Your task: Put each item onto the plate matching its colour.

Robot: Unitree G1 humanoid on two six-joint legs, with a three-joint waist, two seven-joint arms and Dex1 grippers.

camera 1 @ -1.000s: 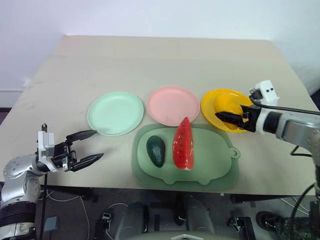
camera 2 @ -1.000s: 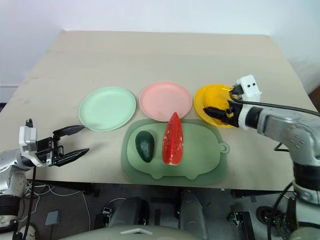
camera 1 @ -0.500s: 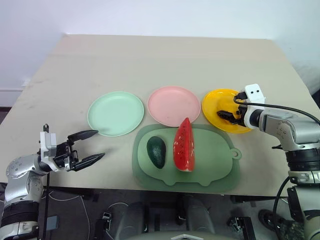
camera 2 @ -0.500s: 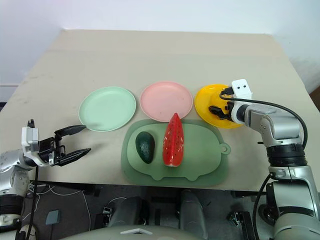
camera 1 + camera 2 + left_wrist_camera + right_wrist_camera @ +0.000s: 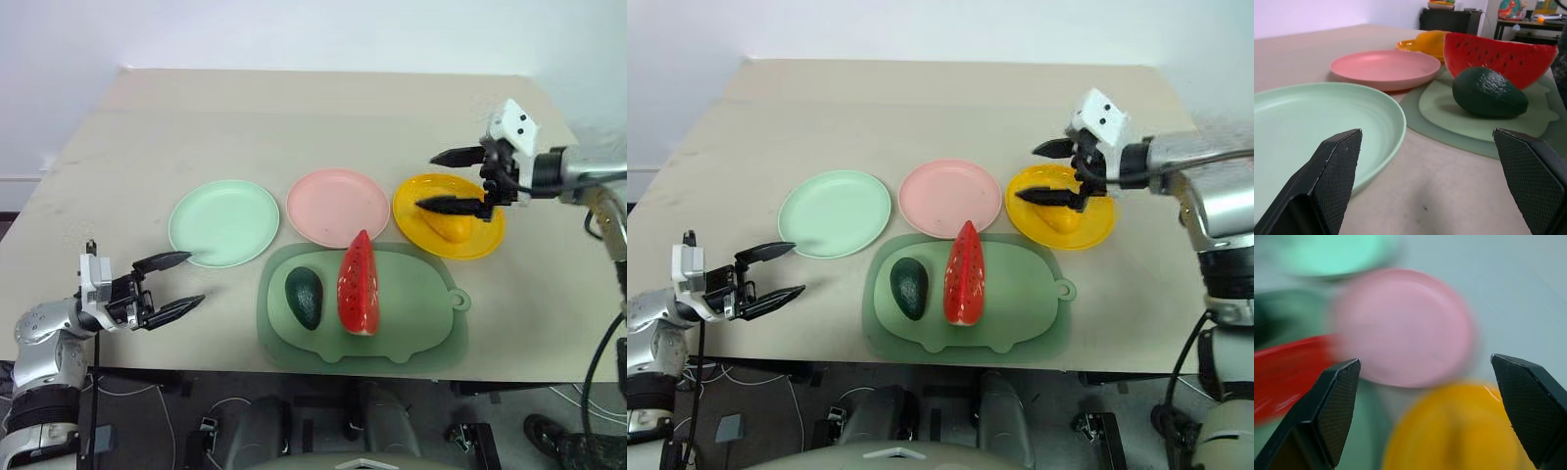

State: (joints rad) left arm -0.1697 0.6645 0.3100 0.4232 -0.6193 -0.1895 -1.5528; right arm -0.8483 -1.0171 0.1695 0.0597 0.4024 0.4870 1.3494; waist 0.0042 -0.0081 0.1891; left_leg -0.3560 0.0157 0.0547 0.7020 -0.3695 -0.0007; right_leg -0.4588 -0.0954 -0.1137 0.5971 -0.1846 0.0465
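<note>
Mango [image 5: 447, 223] lies on yellow-orange plate [image 5: 478, 245]; right gripper [image 5: 452, 180] above it, jaws spread, empty; left gripper [image 5: 174, 284] also wide open and empty near the table's front edge, just short of mint green plate [image 5: 223, 221]. Avocado [image 5: 305, 296] and watermelon wedge [image 5: 359, 284] sit side by side on green mat [image 5: 411, 313], pink plate [image 5: 338, 207] bare. Risk: the two fruits are close, so a grab at one may nudge the other, and the wedge's slick tapered sides could slip from two thin fingers.
</note>
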